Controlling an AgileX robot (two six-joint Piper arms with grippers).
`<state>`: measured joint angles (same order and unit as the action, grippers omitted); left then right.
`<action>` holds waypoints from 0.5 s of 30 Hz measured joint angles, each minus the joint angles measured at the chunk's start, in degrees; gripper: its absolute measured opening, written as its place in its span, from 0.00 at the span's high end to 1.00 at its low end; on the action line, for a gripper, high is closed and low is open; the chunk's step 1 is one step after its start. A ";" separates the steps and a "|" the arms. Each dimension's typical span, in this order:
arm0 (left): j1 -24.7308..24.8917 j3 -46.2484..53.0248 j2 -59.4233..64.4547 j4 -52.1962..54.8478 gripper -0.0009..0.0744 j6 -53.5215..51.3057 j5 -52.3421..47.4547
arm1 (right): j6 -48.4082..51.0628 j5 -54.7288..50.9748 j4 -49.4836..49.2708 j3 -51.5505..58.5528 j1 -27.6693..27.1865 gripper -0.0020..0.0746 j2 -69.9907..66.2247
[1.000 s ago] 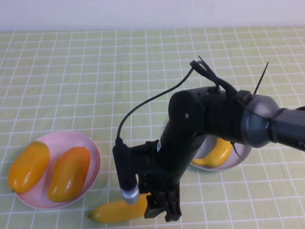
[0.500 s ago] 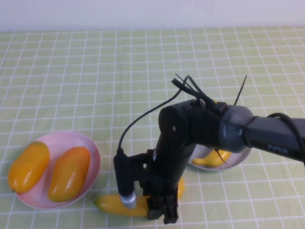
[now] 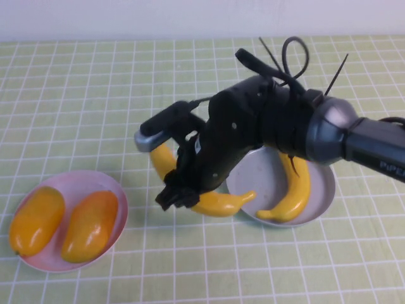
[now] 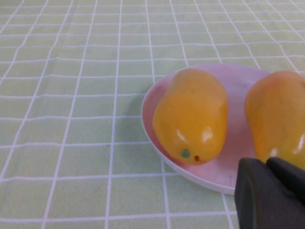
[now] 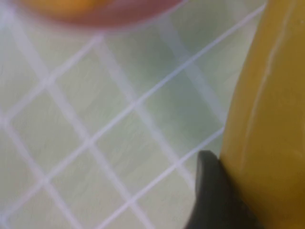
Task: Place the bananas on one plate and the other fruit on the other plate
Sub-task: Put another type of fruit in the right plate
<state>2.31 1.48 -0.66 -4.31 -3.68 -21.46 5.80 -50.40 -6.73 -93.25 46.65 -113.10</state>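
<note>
My right gripper is shut on one banana and holds it above the cloth, its tip at the left rim of the grey-blue plate. In the right wrist view a dark finger presses against this banana. The second banana lies on the grey-blue plate. Two orange-yellow mango-like fruits lie side by side on the pink plate at the front left. My left gripper is shut and empty, beside the pink plate and its fruits; it is out of the high view.
A green checked cloth covers the whole table. The right arm's dark body and cables hang over the middle and hide part of the grey-blue plate. A white wall runs along the far edge.
My right gripper has lifted the banana off the cloth at the front and carried it back and right, up to the grey-blue plate's rim. The pink plate has shifted slightly left.
</note>
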 joint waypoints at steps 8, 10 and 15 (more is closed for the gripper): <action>0.00 0.00 0.00 0.00 0.99 -0.04 0.00 | -22.12 0.26 10.59 -1.31 -5.98 0.56 -0.26; 0.00 0.00 0.00 0.00 0.99 -0.04 0.00 | -25.08 0.26 11.23 -1.31 -7.41 0.56 -1.14; 0.00 0.00 0.00 0.00 0.99 -0.04 0.00 | -28.75 0.05 11.61 -1.31 -9.39 0.56 -3.73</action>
<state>2.31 1.48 -0.66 -4.31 -3.73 -21.46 -22.96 -50.35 4.88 -94.55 37.26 -116.83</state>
